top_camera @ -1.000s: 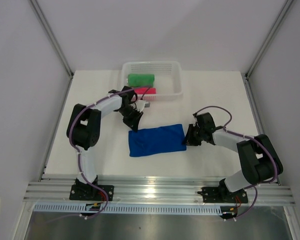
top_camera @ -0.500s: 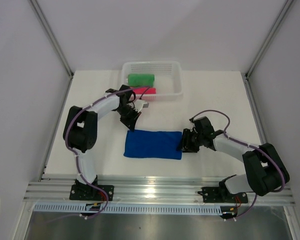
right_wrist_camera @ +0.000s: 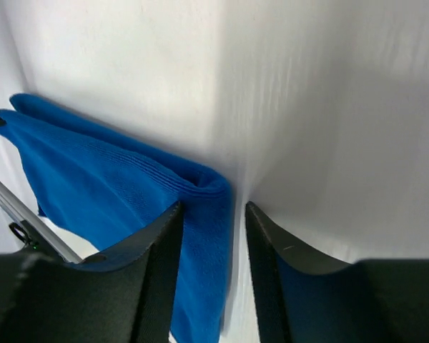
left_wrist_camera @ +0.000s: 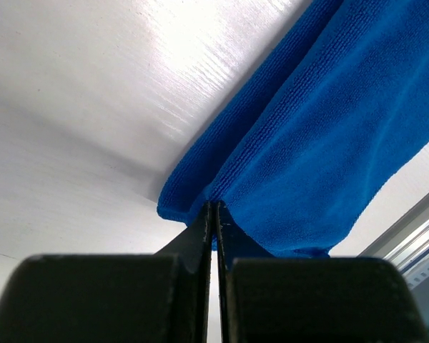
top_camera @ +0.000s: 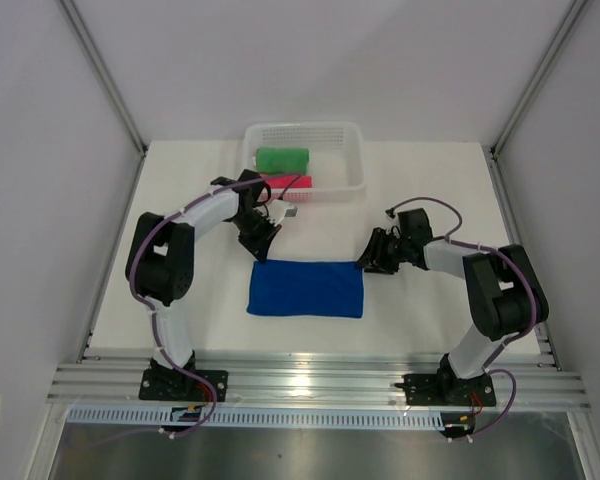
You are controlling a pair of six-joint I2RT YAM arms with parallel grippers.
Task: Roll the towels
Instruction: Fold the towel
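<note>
The left gripper sits low over the worktop, left of centre, at the far left corner of the blue towel. Its jaws are pressed fully together. In the left wrist view the layered cloth edges run straight into the tips, so the corner looks pinched between them.

The blue towel lies flat as a folded rectangle in the middle of the worktop, closer to the near edge than to the far one. Its long sides run left to right. It is not yet rolled.

Beyond it, against the far edge near the centre, stands the white mesh basket. Inside, the green towel lies rolled toward the basket's left half. The pink towel lies along the basket's near wall, just in front of the green one.

The right gripper is down at the towel's far right corner. Its fingers stand apart with the folded corner between them. The cloth lies against one finger, and a strip of bare worktop shows before the other, so nothing is clamped.
</note>
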